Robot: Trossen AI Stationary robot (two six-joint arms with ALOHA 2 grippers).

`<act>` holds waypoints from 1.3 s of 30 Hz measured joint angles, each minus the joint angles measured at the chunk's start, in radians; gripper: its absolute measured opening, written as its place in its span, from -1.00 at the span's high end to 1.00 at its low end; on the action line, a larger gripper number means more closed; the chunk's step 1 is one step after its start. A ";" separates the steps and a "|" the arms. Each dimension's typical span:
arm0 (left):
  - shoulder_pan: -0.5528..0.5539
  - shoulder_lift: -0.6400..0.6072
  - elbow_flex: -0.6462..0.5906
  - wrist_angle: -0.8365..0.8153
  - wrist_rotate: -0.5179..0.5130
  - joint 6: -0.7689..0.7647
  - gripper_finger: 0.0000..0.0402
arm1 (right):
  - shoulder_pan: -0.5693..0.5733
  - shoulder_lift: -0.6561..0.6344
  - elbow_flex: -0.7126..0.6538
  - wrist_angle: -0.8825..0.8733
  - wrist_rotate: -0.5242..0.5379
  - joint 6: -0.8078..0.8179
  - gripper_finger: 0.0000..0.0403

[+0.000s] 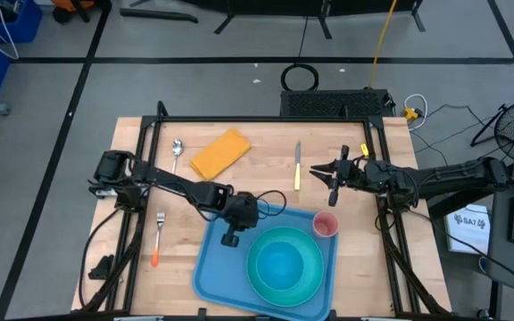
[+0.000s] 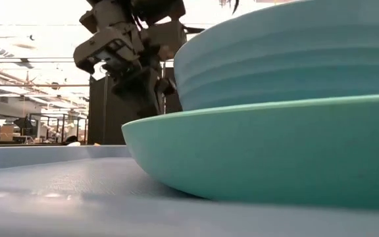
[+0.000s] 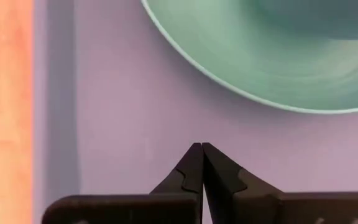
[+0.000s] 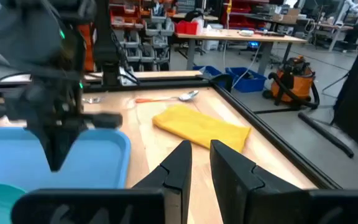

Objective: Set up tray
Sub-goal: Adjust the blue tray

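Tray (image 1: 212,267) held plate and bowl | left gripper (image 1: 231,239) fingers together above its floor, nothing gripped | right gripper (image 1: 335,181) fingers slightly apart, empty, knife (image 1: 297,166) beside them | knife likely best gripped mid-handle next.

The large rectangular plastic tray (image 1: 212,267) is light blue, plain and unpatterned. On it, the round plate (image 1: 284,264) is teal, and the bowl (image 1: 282,259) inside it is a slightly bluer teal at its centre. The small plastic cup (image 1: 326,224) is pink. The folded cloth napkin (image 1: 220,152) is mustard yellow. The fork (image 1: 159,237) is silver metal with an orange handle tip; the metal spoon (image 1: 177,153) is silver with an orange handle. The knife (image 1: 297,166) has a yellow handle. The wooden tabletop (image 1: 150,205) is pale tan with a fine grain, framed in black. Both arms are dark.
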 joint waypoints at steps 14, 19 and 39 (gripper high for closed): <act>0.004 0.001 -0.001 -0.315 -0.030 -0.134 0.99 | 0.000 0.000 0.000 0.004 0.001 -0.013 0.75; -0.001 0.016 -0.001 -0.340 -0.034 -0.156 0.99 | 0.000 0.000 0.000 0.006 0.001 -0.015 0.75; -0.013 0.091 -0.041 -0.210 0.150 -0.367 1.00 | 0.000 -0.001 0.000 0.023 0.000 -0.038 0.75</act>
